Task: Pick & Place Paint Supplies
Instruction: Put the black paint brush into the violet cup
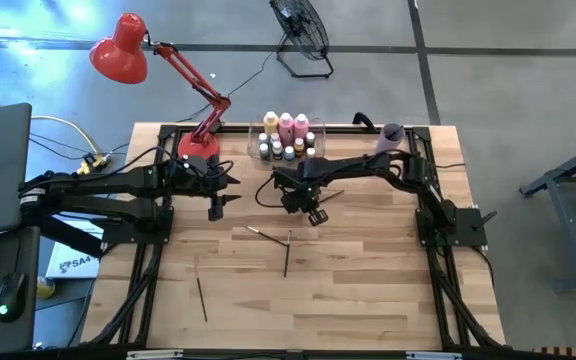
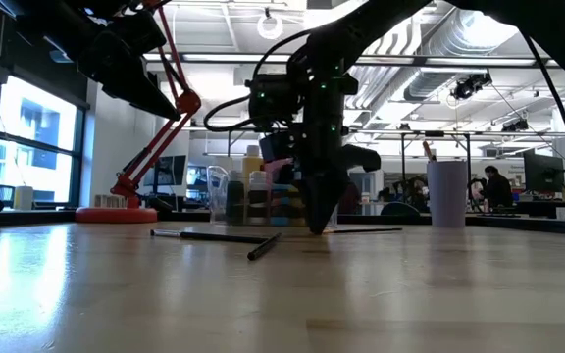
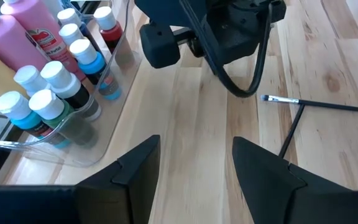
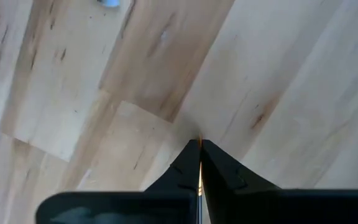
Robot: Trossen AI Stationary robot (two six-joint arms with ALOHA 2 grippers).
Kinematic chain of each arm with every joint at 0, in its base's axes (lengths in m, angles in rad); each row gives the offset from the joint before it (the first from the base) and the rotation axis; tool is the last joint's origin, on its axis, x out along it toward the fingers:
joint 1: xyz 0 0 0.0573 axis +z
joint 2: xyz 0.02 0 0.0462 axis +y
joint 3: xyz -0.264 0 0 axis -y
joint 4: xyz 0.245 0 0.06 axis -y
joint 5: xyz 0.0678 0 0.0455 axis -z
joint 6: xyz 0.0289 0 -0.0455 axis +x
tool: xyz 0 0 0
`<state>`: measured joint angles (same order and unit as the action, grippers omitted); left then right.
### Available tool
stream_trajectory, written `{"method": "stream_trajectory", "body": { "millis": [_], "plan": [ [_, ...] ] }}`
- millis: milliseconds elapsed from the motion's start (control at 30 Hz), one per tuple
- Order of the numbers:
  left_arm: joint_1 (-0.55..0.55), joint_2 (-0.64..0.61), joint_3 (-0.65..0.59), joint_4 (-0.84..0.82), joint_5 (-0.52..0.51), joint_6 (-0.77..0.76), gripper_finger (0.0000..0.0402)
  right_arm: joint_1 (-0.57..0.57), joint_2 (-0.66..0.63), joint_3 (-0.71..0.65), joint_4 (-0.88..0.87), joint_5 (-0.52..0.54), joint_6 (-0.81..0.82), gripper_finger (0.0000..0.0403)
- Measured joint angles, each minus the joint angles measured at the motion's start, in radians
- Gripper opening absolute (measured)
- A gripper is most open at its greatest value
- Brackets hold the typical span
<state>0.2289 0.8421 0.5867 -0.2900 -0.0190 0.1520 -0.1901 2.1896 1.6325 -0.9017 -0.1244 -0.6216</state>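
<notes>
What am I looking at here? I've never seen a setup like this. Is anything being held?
This is a robot with two dark arms working at a wooden table. One picture looks straight down from above, one looks level across the tabletop, and two come from cameras on the arms' wrists. A clear bin at the back of the table holds paint bottles. Beside it stand a lilac cup and a red lamp. Loose brushes lie on the wood. The right gripper is down at the table, its fingers shut on what looks like a thin paintbrush. The left gripper hovers near the bin, fingers open and empty.
</notes>
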Motion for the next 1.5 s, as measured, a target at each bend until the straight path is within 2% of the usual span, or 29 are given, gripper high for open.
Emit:
{"method": "stream_trajectory", "body": {
  "millis": [467,800,1067,1500],
  "plan": [
    [0.000,0.000,0.000,0.001,0.000,0.000,0.0198,-0.035,-0.161,0.001,0.005,-0.003,0.069,0.0003],
    [0.000,0.000,0.000,-0.008,0.000,-0.001,0.0198,-0.071,-0.354,0.003,0.076,0.130,0.140,0.0003],
    [0.000,0.000,0.000,-0.050,0.002,-0.010,0.0198,-0.121,-0.509,0.002,0.040,0.245,0.211,0.0003],
    [0.000,0.000,0.000,-0.079,0.009,-0.056,0.0198,-0.161,-0.663,0.002,0.025,0.433,0.304,0.0003]
  ]
}}
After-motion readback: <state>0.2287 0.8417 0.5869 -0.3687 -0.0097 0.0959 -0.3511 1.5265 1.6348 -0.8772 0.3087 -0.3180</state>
